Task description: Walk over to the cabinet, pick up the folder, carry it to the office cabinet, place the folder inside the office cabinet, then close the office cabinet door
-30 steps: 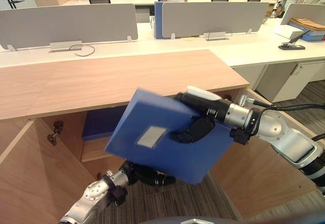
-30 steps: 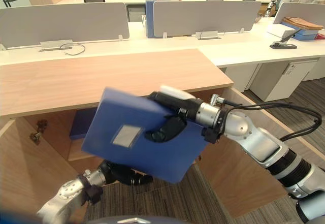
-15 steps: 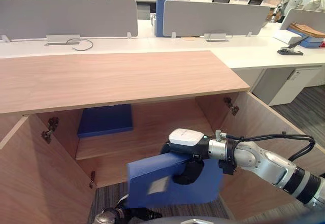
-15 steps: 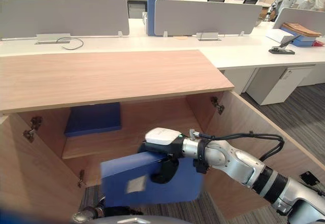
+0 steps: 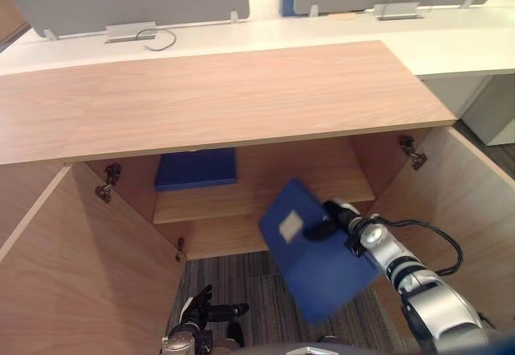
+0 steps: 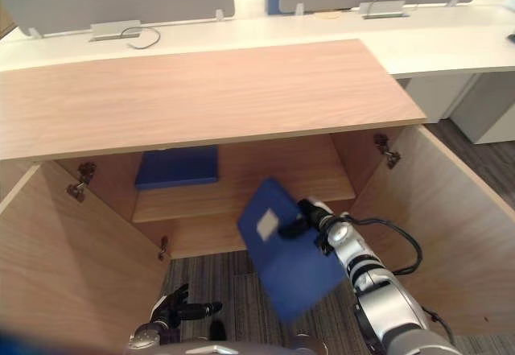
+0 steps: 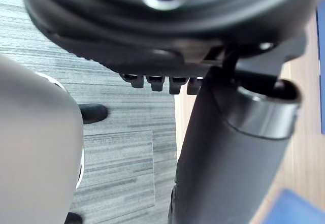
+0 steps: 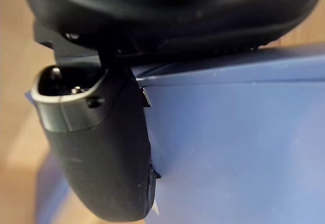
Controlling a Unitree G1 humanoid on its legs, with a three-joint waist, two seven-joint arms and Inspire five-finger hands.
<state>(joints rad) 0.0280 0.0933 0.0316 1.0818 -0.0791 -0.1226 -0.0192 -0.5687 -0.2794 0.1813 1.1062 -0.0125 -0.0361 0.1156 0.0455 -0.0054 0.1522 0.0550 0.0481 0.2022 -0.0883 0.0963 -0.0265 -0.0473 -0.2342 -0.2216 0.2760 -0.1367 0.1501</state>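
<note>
Flat blue rectangular folder (image 5: 318,262) is clamped, tilted, in the right robot hand (image 5: 323,227), just before the open light-wood office cabinet (image 5: 241,97).

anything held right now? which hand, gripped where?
Right robot hand holds the blue folder by one edge, thumb across the cover near the white label. Left robot hand holds nothing.

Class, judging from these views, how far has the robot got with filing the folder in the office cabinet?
Done: the folder is picked up and brought to the office cabinet, whose doors stand open. In hand: the right hand grips it, tilted, just outside the cabinet. The left hand hangs open over the carpet. Left: set the folder inside, release, shut the doors.
</note>
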